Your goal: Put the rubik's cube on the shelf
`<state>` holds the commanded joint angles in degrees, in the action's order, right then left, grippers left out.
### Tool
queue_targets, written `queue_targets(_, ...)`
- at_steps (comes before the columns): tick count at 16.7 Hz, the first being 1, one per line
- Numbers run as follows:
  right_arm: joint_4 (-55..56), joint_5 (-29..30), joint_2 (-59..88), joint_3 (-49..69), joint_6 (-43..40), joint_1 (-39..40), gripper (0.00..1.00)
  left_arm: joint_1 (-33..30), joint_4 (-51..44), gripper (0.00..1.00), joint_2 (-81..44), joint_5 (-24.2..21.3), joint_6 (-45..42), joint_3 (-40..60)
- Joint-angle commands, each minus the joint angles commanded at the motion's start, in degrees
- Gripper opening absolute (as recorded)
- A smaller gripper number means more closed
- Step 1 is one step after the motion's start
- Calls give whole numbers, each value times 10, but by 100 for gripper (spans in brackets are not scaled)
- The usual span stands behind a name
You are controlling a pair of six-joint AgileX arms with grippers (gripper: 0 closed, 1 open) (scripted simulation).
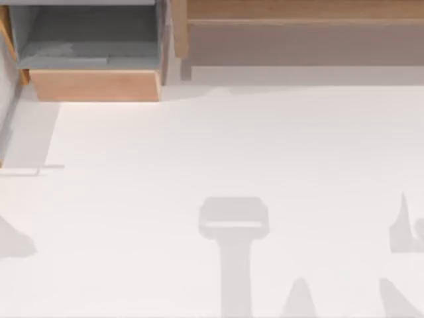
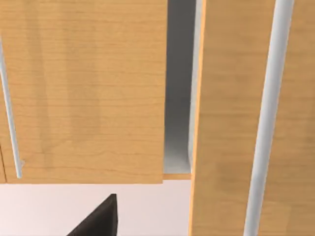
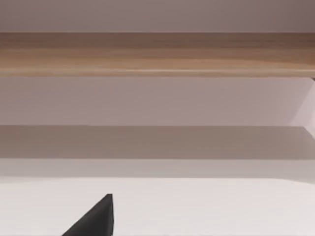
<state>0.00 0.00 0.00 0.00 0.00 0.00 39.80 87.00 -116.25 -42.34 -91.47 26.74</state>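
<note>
- Light-brown wood makes the top of the shelf (image 1: pixel 298 9), a long ledge at the far side of the table, toward the right.
- Below it is open, with a grey-brown shadow.
- At the far left stands a grey box (image 1: pixel 86 40) with a wooden front (image 1: pixel 96 85). It sits just beside the left end of the shelf.
- I cannot tell where the rubik's cube is.
- Soft grey shadows (image 1: pixel 234 225) lie on the table near the front edge. The big one in the middle looks like a wide block on a stalk. Smaller pointy ones lie at the right.
- The left gripper (image 2: pixel 98 219) peeks in as a dark wedge in the left wrist view, over the white table. It is close to two tall wooden boards (image 2: pixel 83 88).
- A pale grey bar (image 2: pixel 268 98) runs up one board, and a thin one (image 2: pixel 11 123) runs up the other. A grey gap (image 2: pixel 178 83) lies between the boards.
- I cannot tell how wide the left gripper is open, or if it has hold of anything.
- The right gripper (image 3: pixel 93 219) is a dark wedge too, in the right wrist view. It is over the white table and faces the shelf (image 3: pixel 157 54), which is well apart from it.
- I cannot tell how wide the right gripper is open either, or if it has hold of anything.
</note>
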Motion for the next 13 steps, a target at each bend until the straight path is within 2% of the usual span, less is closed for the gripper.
queue_targets(7,0,0,0,0,0,0,100,19,14,100,9,-19,-1,-24)
queue_targets(11,0,0,0,0,0,0,100,22,8,100,4,-12,-2,-16)
queue_targets(13,0,0,0,0,0,0,100,38,-11,100,3,5,-1,0)
